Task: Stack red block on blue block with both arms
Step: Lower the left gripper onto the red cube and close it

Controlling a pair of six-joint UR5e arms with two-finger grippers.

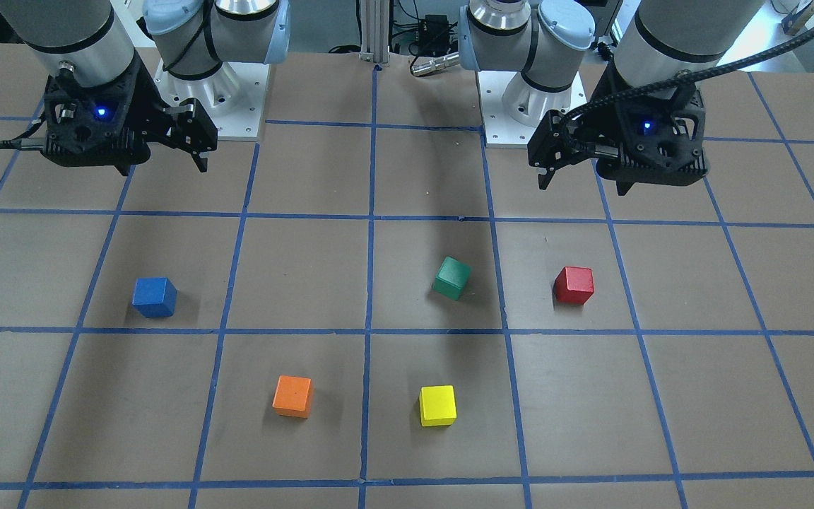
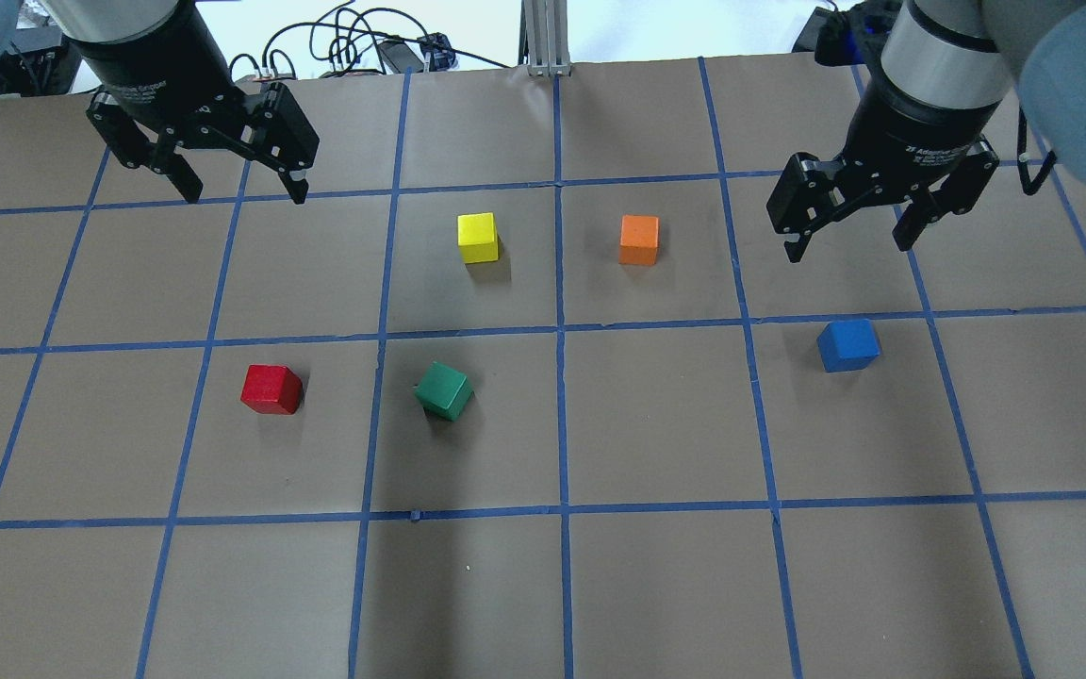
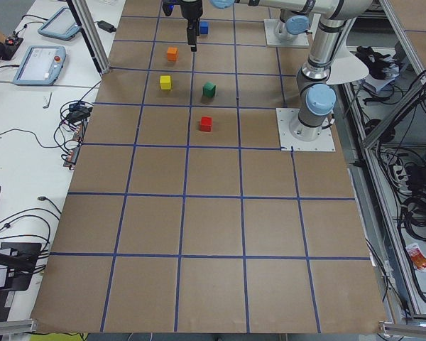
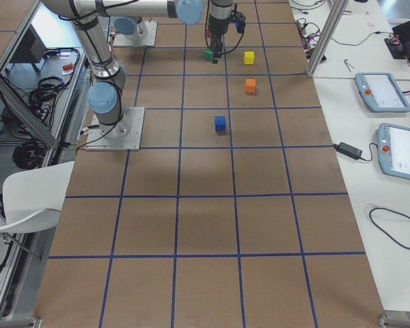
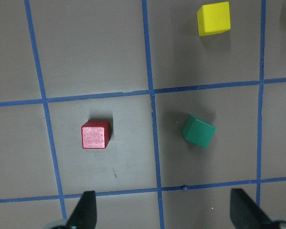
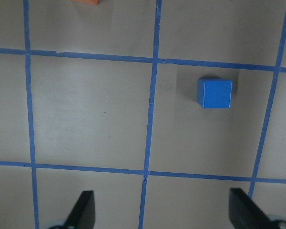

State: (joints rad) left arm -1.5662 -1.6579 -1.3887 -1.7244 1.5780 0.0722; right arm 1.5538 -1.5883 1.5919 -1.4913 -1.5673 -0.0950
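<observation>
The red block (image 2: 271,389) lies on the table on my left side, and it also shows in the front view (image 1: 574,285) and the left wrist view (image 5: 95,135). The blue block (image 2: 848,345) lies on my right side, also in the front view (image 1: 154,296) and the right wrist view (image 6: 215,93). My left gripper (image 2: 243,194) is open and empty, high above the table to the right of the red block. My right gripper (image 2: 847,247) is open and empty, above the table to the left of the blue block. The two blocks are far apart.
A green cube (image 2: 444,390) lies tilted to the right of the red block. A yellow cube (image 2: 478,238) and an orange cube (image 2: 639,240) lie farther out near the middle. Blue tape lines grid the brown table (image 2: 562,585).
</observation>
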